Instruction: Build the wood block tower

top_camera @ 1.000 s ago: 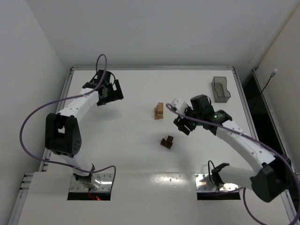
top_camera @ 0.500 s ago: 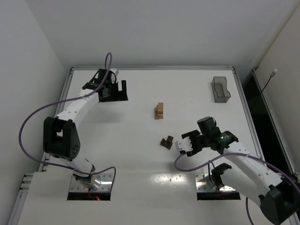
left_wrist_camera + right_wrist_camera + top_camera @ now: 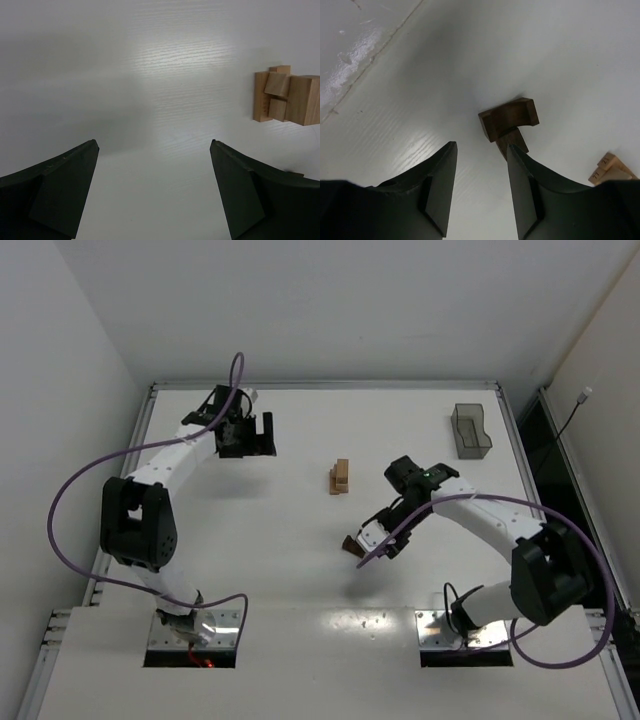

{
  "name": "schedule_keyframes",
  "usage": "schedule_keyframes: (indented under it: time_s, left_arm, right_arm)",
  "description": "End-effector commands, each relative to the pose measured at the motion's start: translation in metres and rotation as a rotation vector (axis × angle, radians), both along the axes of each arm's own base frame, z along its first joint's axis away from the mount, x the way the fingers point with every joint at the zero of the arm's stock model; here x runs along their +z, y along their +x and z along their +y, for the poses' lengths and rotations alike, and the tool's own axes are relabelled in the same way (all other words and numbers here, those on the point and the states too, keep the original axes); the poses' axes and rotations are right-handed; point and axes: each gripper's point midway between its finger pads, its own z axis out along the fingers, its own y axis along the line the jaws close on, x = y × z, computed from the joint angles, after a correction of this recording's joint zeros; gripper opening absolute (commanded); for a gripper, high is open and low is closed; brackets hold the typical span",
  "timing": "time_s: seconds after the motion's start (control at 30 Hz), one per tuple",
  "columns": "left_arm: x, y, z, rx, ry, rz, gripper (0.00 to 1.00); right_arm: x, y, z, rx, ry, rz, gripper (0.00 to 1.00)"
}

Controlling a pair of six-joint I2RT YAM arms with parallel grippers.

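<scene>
A: Left side?
B: The left gripper [image 3: 248, 435] gapes wide and empty near the table's [image 3: 300, 580] far edge. The tower [image 3: 341, 477] stands well apart at its 4 o'clock.
A: Right?
B: The right gripper [image 3: 378, 540] is partly spread and holds nothing. The brown blocks [image 3: 352, 543] lie just at its 9 o'clock. The bin [image 3: 470, 430] hugs the right edge.

The left gripper [image 3: 152, 145], spread wide, hangs over the white table [image 3: 150, 65], with tan wood blocks [image 3: 287, 97] clustered at right.
</scene>
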Motion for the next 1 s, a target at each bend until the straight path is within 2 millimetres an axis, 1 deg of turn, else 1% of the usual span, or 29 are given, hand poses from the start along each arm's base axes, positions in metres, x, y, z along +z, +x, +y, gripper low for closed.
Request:
schedule_keyframes:
  time_s: [0.0,0.07,0.1,0.17,0.2,0.27,0.3,0.33,0.4,0.43,0.47,0.5,0.53,0.57,0.6,0.63,0.67,0.7,0.73,0.77,0.8,0.83,0.87,0.97]
  left_arm:
    - [0.012,0.013,0.001,-0.006,-0.013,-0.031,0.92]
    - [0.011,0.014,0.005,0.003,-0.013,-0.031,0.92]
    - [0.008,0.014,0.005,0.003,-0.012,-0.022,0.92]
    - [0.008,0.014,0.005,0.010,-0.017,-0.020,0.92]
    - [0.004,0.014,0.005,0.010,-0.015,-0.011,0.92]
    - [0.004,0.018,0.006,0.013,-0.022,-0.009,0.92]
    - [0.004,0.017,0.005,0.008,-0.029,-0.008,0.92]
    - [0.003,0.015,0.005,0.008,-0.028,0.001,0.92]
    - [0.001,0.019,0.009,0.017,-0.027,0.004,0.92]
    - [-0.003,0.019,0.009,0.017,-0.026,0.013,0.92]
    - [-0.003,0.019,0.009,0.017,-0.026,0.013,0.92]
    - [-0.003,0.019,0.008,0.024,-0.031,0.015,0.92]
    - [-0.002,0.018,0.007,0.019,-0.038,0.017,0.92]
    - [-0.007,0.019,0.007,0.019,-0.036,0.027,0.92]
    - [-0.007,0.019,0.007,0.019,-0.036,0.027,0.92]
    - [-0.004,0.021,0.006,0.019,-0.038,0.018,0.92]
    - [-0.007,0.021,0.006,0.019,-0.036,0.027,0.92]
    - [-0.007,0.021,0.006,0.019,-0.036,0.027,0.92]
    - [-0.007,0.022,0.010,0.028,-0.036,0.027,0.92]
    - [-0.004,0.024,0.010,0.028,-0.038,0.018,0.92]
    - [-0.004,0.024,0.010,0.028,-0.038,0.018,0.92]
    - [-0.008,0.024,0.010,0.028,-0.036,0.027,0.92]
    - [-0.008,0.024,0.010,0.028,-0.036,0.027,0.92]
    - [-0.009,0.022,0.010,0.028,-0.035,0.036,0.92]
  right_arm:
    - [0.001,-0.007,0.008,0.143,0.029,-0.030,0.41]
    - [-0.003,0.003,0.011,0.149,0.034,-0.085,0.41]
    - [-0.009,0.005,0.010,0.149,0.026,-0.089,0.41]
    - [-0.011,0.012,0.015,0.157,0.031,-0.121,0.41]
    - [-0.016,0.016,0.016,0.156,0.026,-0.136,0.41]
    - [-0.020,0.021,0.019,0.158,0.018,-0.157,0.40]
    - [-0.024,0.020,0.019,0.167,0.001,-0.150,0.40]
    - [-0.024,0.022,0.020,0.167,0.005,-0.158,0.37]
    - [-0.031,0.021,0.018,0.167,-0.014,-0.141,0.35]
    - [-0.031,0.019,0.020,0.178,-0.014,-0.141,0.35]
    - [-0.032,0.022,0.019,0.177,-0.026,-0.147,0.34]
    - [-0.032,0.018,0.019,0.187,-0.032,-0.135,0.34]
    - [-0.033,0.020,0.021,0.187,-0.032,-0.134,0.34]
    - [-0.034,0.021,0.020,0.187,-0.045,-0.129,0.34]
    - [-0.034,0.016,0.019,0.197,-0.053,-0.114,0.34]
    - [-0.036,0.017,0.018,0.197,-0.068,-0.109,0.33]
    - [-0.037,0.021,0.019,0.197,-0.076,-0.113,0.33]
    - [-0.037,0.016,0.019,0.209,-0.082,-0.103,0.33]
    - [-0.039,0.017,0.017,0.209,-0.101,-0.094,0.33]
    - [-0.037,0.018,0.022,0.219,-0.095,-0.104,0.33]
    - [-0.040,0.018,0.020,0.220,-0.107,-0.100,0.33]
    - [-0.041,0.018,0.020,0.229,-0.120,-0.108,0.33]
    - [-0.041,0.016,0.021,0.238,-0.120,-0.109,0.33]
    - [-0.044,0.018,0.021,0.246,-0.141,-0.124,0.33]
